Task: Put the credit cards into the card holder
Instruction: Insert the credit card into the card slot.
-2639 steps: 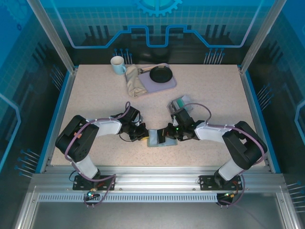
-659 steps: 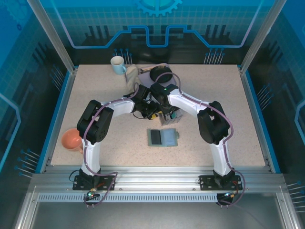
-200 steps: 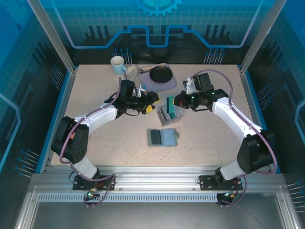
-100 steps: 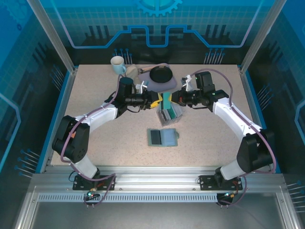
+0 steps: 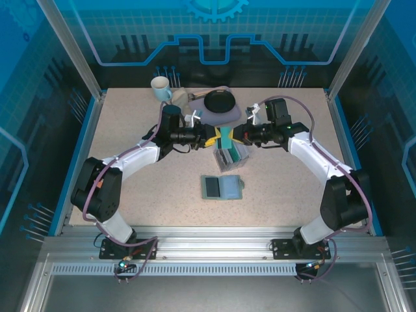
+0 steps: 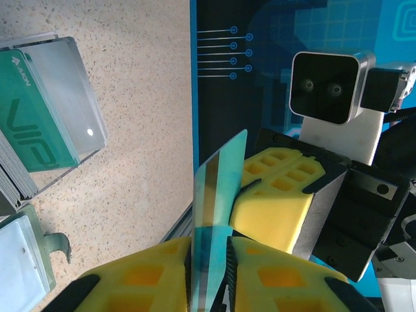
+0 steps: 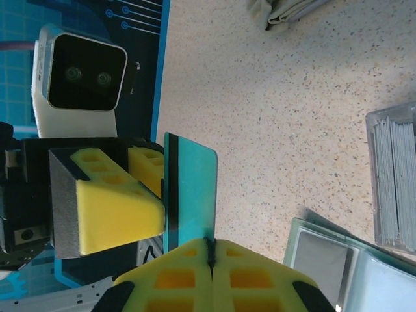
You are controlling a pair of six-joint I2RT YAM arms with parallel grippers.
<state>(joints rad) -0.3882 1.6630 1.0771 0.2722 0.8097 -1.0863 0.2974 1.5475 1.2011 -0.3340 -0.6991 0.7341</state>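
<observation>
My left claw is closing on one end of a teal card, and my right claw, fingers pressed together, grips its opposite edge, so the two claws face each other with the card held between them. Just below it the other cards stand in a small box. The wallet lies open on the table, nearer my bases and apart from the box.

Lab cell: aluminium frame, blue panels
</observation>
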